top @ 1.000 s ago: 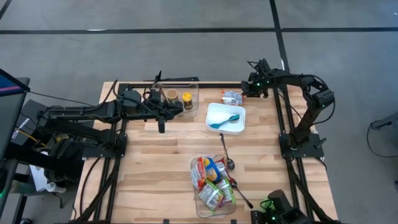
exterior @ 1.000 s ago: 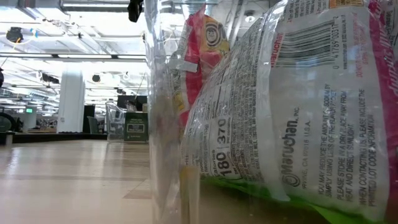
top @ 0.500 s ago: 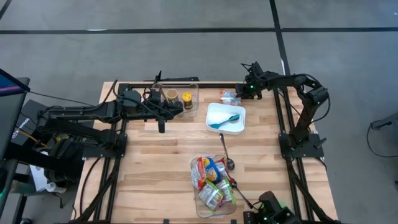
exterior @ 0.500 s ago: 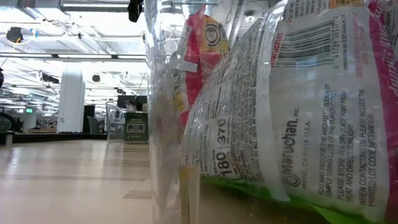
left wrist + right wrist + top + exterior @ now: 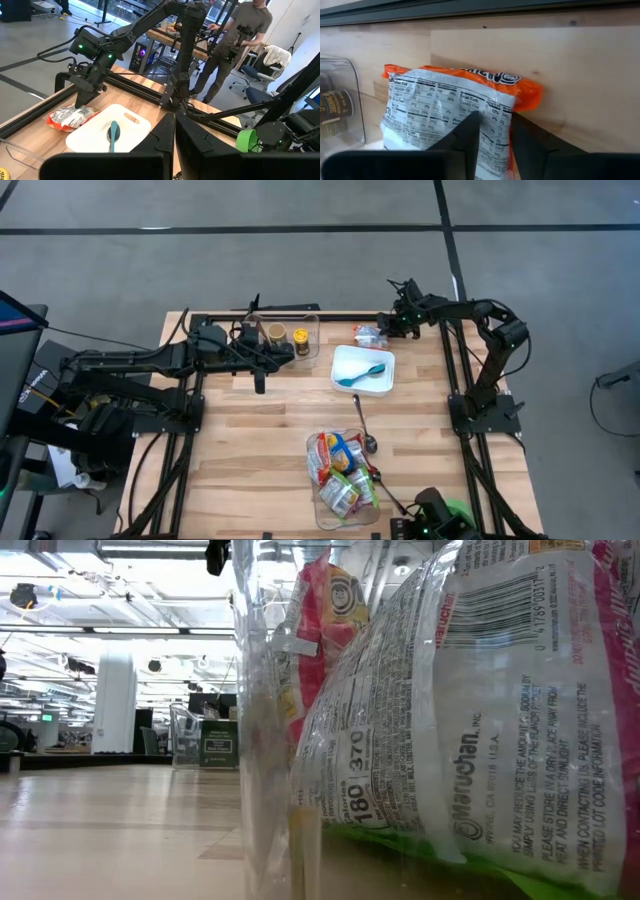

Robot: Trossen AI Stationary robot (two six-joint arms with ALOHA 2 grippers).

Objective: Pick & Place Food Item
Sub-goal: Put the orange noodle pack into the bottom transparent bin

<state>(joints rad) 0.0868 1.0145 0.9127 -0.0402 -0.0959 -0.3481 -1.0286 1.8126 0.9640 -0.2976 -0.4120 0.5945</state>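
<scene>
Two arms work at a wooden table [image 5: 250, 440]. Nearest the front edge sits a clear box [image 5: 343, 480] full of food packets, so close to the low camera that it fills most of that view. A metal spoon [image 5: 363, 428] lies just beyond the box, with bare wood to its left. Farther back is a white plate [image 5: 362, 368] holding a blue spoon [image 5: 362, 371]. To its left, a clear tub [image 5: 296, 336] holds small jars. The left gripper [image 5: 259, 375] hangs near that tub, and its fingers [image 5: 160, 132] are nearly together with nothing between them. At the far edge, just behind the plate, lies an orange noodle packet [image 5: 369, 335] close to the black rail. The right gripper [image 5: 385, 330] is right at this packet. Its fingers [image 5: 467, 132] are spread a little in front of the packet [image 5: 455, 107], and I cannot tell if they touch it. A person [image 5: 235, 45] stands in the room beyond the table.
</scene>
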